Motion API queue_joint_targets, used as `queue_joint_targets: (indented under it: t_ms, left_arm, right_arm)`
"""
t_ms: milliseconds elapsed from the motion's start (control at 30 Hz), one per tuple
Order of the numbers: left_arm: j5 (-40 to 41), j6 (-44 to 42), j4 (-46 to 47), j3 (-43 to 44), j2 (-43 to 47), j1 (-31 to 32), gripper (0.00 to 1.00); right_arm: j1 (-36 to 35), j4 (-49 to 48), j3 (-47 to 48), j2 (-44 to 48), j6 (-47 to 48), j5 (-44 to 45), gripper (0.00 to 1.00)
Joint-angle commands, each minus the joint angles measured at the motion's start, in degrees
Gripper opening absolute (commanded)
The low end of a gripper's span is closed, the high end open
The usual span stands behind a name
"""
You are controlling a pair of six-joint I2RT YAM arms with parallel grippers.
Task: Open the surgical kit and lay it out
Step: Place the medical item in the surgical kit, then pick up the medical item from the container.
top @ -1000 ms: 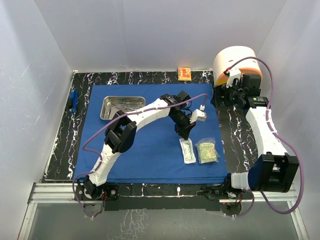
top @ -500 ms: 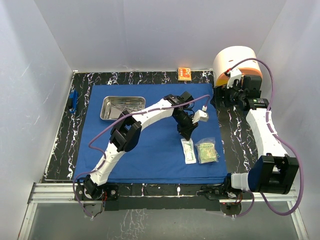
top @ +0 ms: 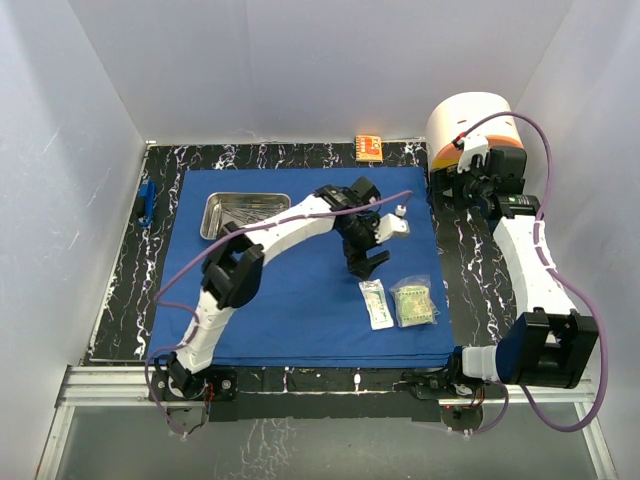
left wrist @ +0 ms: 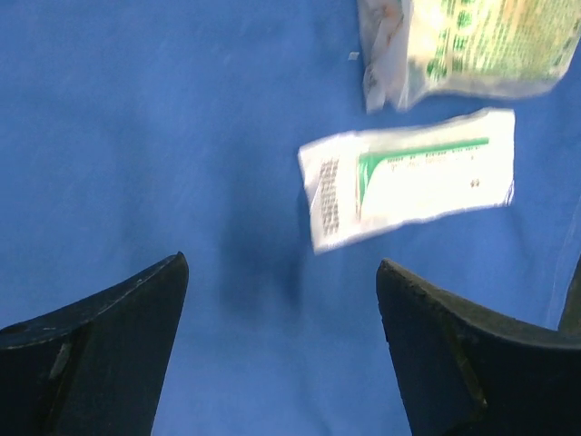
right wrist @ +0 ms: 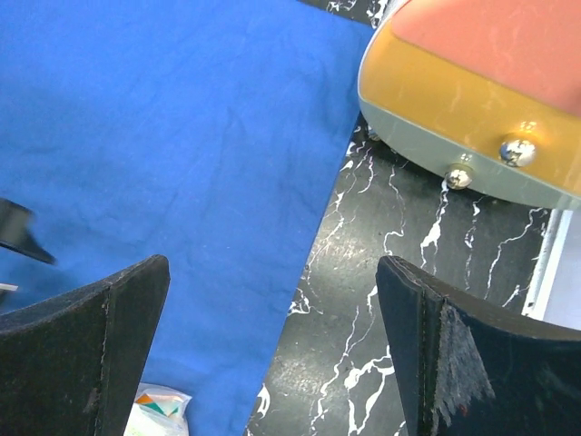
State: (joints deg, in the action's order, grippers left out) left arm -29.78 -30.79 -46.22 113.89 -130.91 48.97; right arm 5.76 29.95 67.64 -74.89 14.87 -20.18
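The left fingers [left wrist: 281, 345], shut a second ago low over the white packet [left wrist: 408, 177], now stand wide apart with nothing between them. They have drawn back a little toward the upper left of the overhead view. The packet lies flat and free on the blue cloth [top: 300, 300], in the lower right part of it, just beside the greenish packet [top: 414, 303]. That reads as a release: both packets look set out, and the cloth is spread flat over the bench [top: 470, 260]. The steel tray [top: 245, 213] sits at the cloth's upper left with slim metal pieces inside, probably the next things to lay out. The right fingers [right wrist: 272, 354] are also wide open and empty, hovering over the cloth's right edge near the cream-and-orange cylinder [right wrist: 472, 91].
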Motion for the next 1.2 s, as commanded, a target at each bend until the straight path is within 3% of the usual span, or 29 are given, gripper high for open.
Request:
queue_joint_targets:
  t_ms: [0, 267, 500, 667, 1167]
  left_arm:
    - [10.9, 1.3, 6.7, -8.8, 17.8, -4.5, 0.85]
    - [10.0, 5.0, 7.8, -18.7, 28.1, -24.1, 0.85]
    - [18.6, 19.4, 12.7, -23.9, 28.6, -36.9, 0.75]
    - [23.2, 23.7, 14.6, -25.4, 26.8, -41.1, 0.69]
    - [35.9, 16.7, 18.2, -20.8, 15.3, -43.3, 0.42]
  right_arm:
    - [0.3, -1.9, 3.9, 2.6, 2.4, -1.2, 0.98]
    - [0.1, 5.8, 8.2, -1.5, 8.6, -17.1, 0.98]
    - [-2.1, 5.8, 9.0, -3.7, 8.3, -17.3, 0.98]
    - [-4.0, 5.6, 8.4, -5.3, 7.8, -17.5, 0.98]
    - [-5.5, 4.7, 6.1, -5.1, 8.5, -17.2, 0.98]
